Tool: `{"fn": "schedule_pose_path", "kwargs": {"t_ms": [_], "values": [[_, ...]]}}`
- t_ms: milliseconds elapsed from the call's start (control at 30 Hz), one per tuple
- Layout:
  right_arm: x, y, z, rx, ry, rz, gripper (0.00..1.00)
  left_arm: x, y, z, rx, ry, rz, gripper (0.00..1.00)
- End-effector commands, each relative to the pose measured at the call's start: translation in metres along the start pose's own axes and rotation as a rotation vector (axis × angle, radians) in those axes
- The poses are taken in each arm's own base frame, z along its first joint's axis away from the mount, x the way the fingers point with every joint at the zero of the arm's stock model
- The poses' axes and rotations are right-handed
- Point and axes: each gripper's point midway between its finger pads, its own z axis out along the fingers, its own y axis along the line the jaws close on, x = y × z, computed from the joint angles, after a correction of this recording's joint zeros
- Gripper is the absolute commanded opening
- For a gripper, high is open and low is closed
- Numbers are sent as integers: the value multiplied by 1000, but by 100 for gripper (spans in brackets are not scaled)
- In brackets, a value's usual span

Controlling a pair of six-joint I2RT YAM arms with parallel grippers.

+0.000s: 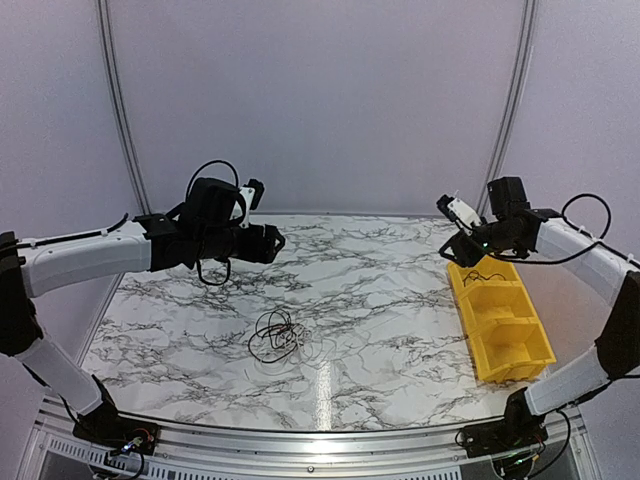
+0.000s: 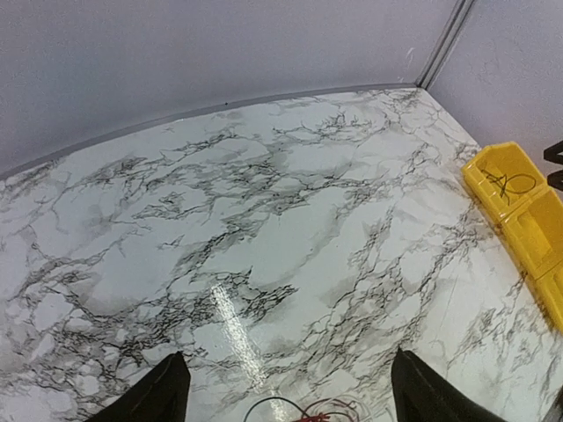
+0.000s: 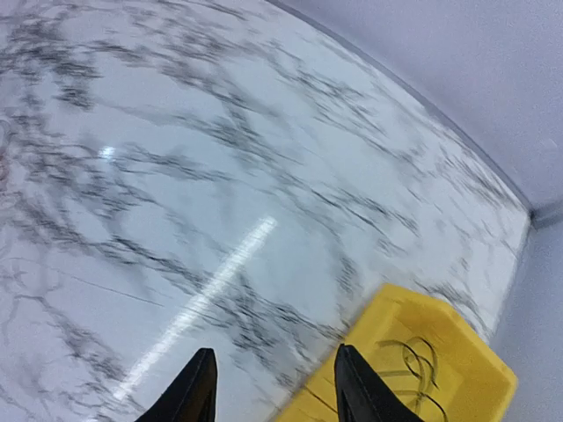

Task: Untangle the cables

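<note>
sorting step. right gripper (image 3: 276, 350), open and empty, hovers over the yellow bin (image 3: 479, 387), where one black cable (image 3: 420, 362) lies. left gripper (image 2: 290, 354) open, raised. remaining tangled cables (image 1: 275, 335) rest mid-surface (image 1: 390, 300); next move likely calls for pinching a single loop.

Pale lilac walls (image 1: 320, 100) enclose a marble-patterned table (image 1: 380, 290).

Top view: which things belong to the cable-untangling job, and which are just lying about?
Belongs to the job:
- cable tangle, mid-table
- black cable, lying in the yellow bin's far compartment

Just there:
- yellow bin, probably only the drop-off
- marble table
</note>
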Motion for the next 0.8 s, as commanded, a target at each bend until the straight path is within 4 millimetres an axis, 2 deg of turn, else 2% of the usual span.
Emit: {"fn": "schedule_pose_path", "kwargs": {"t_ms": [0,67,167,233,300,367,433,533,633,767], "values": [[-31,96,-7,-385,-264,-153,45,-7,-8,-25,17,17,171,78],[-27,117,-6,-459,-296,-175,43,14,-18,-33,89,103,174,76],[-33,141,-8,-510,-332,-242,42,63,-27,-41,180,213,132,74],[-48,152,-15,-531,-365,-278,42,97,-29,-44,194,268,120,73],[-73,163,-23,-569,-410,-296,41,128,-27,-45,187,319,130,68],[-94,173,-26,-637,-439,-275,39,145,-31,-45,200,338,139,67],[-100,190,-23,-728,-430,-269,35,156,-34,-44,215,347,145,63],[-78,215,-4,-751,-358,-321,30,165,-30,-32,167,368,147,61],[-60,229,4,-785,-366,-310,30,168,-13,-19,57,358,163,59],[-46,233,14,-798,-323,-314,29,168,-10,-3,27,344,183,58]]}}
